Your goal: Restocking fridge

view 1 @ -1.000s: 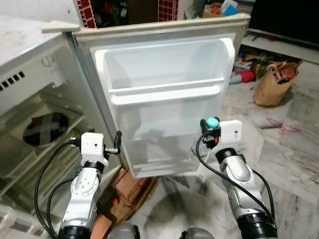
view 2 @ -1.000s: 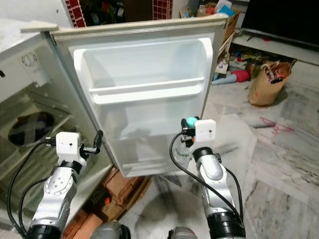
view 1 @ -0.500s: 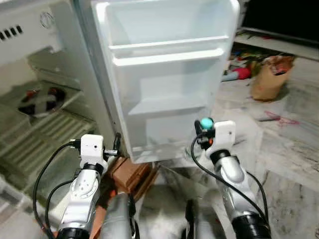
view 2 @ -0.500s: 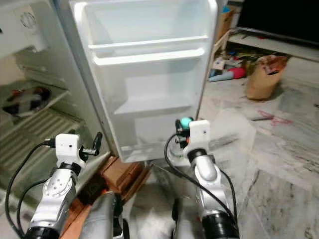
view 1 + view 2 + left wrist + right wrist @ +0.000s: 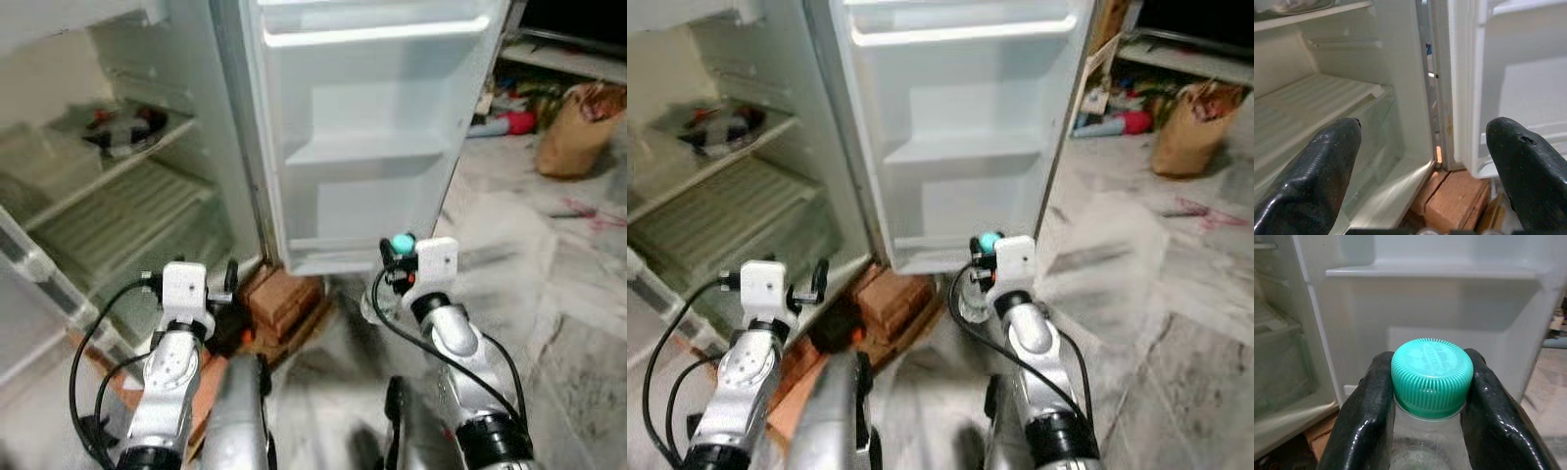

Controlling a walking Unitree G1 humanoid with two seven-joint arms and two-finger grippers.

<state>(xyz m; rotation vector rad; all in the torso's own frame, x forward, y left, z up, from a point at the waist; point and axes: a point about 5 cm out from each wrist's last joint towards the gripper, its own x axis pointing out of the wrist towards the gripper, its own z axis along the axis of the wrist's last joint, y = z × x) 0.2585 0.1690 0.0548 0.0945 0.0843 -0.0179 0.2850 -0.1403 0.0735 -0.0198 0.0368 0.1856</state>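
On the left, the fridge [image 5: 118,186] stands with shelves exposed for loading. The left claw [image 5: 1420,161] hangs released, free to assist. The right claw [image 5: 1427,396] grasps the bottle [image 5: 1431,377] by its neck, near the open door [image 5: 372,127].

1. One fridge [image 5: 147,147], with one open door [image 5: 377,137].
2. Two grippers: the left gripper [image 5: 1425,161] and the right gripper [image 5: 1431,396].
3. One clear bottle [image 5: 1425,450] with one teal cap [image 5: 1431,374].
4. One brown paper bag [image 5: 578,132], far right.
5. One stack of bricks [image 5: 284,299] under the fridge.
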